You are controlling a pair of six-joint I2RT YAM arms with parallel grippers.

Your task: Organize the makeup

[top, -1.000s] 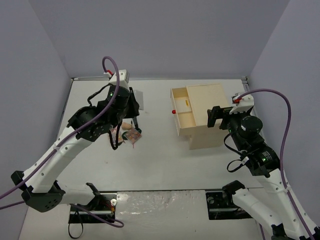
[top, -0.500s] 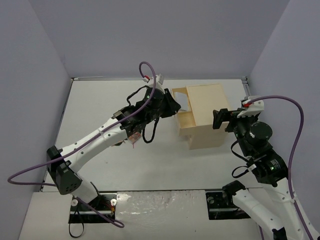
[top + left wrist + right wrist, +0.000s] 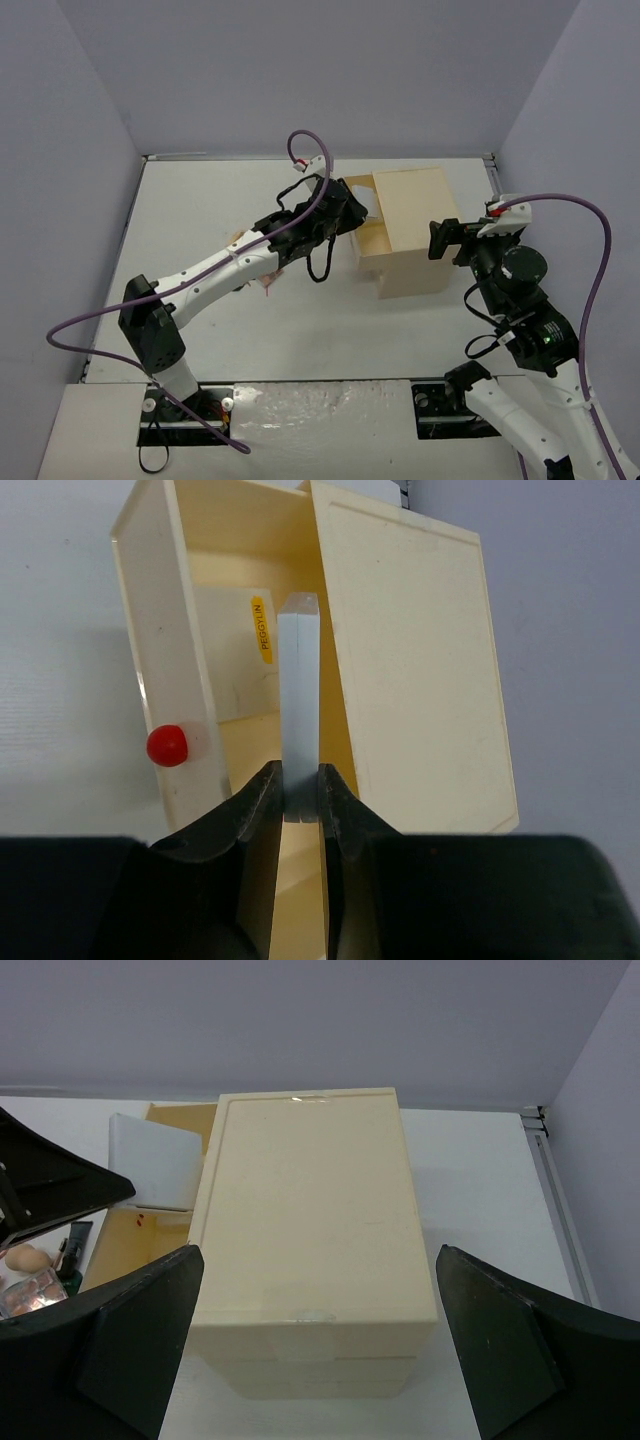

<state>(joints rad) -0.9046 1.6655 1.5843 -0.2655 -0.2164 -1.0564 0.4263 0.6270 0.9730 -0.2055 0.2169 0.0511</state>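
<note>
Top external view: loose makeup (image 3: 263,277) lies on the counter (image 3: 190,200), left of the box (image 3: 415,235) and partly under the left arm.

Left pincer (image 3: 297,780): clenched on a flat white case (image 3: 299,670), which is held on edge by its near end. The case hangs over the open drawer (image 3: 175,600). The drawer is pulled out of the box's left side and has a red knob (image 3: 168,745) on its front. One labelled case (image 3: 235,650) already lies flat on the drawer floor.

Step in hand, as judged: placing the held case in the drawer.
1. Keep the case between the drawer's front wall and the box face.
2. Lower until its far edge is close to the floor. A release from height may let it bounce or tip out.
3. Tilt it to lie flat on or beside the labelled case, not standing on edge.
4. Release, then withdraw straight up, clear of the walls.

Right pincer (image 3: 318,1260): released, at full spread, holding nothing. It is poised at the box's near end, and contact cannot be confirmed. It is well placed to steady the box if the drawer shifts.
</note>
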